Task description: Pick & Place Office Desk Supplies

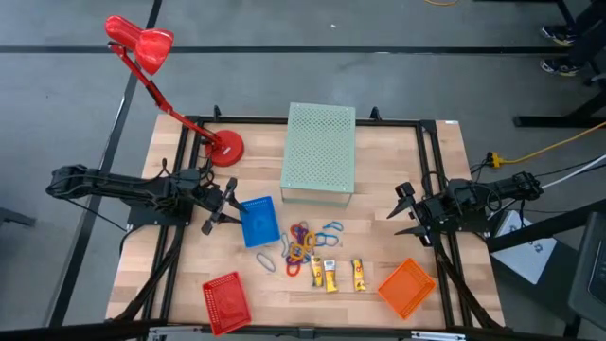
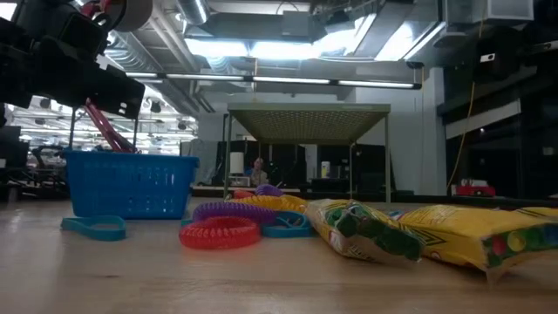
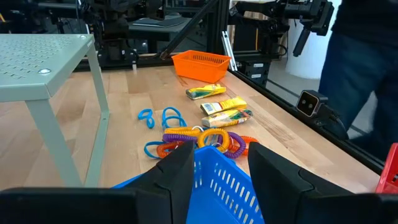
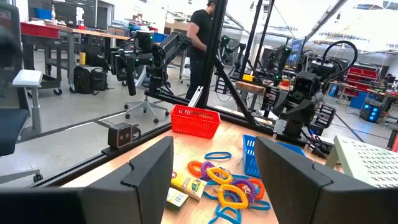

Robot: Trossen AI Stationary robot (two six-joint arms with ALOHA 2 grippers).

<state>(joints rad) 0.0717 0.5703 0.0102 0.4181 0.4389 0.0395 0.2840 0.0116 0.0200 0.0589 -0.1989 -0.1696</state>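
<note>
The coiled loops (image 1: 301, 237) look light and springy, best pinched across one strand; left hand (image 1: 220, 206) and right hand (image 1: 405, 213) both stand released.

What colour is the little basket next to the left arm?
Blue. The basket shows best in the high view, just beside the left end effector.

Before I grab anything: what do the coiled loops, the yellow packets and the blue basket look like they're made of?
Coiled loops: ribbed spiral cord with a slight sheen, likely springy plastic. Yellow packets: glossy, crinkled printed wrapper, probably thin film; contents can't be told. Blue basket: rigid slotted walls of uniform colour, looks like moulded plastic.
</note>
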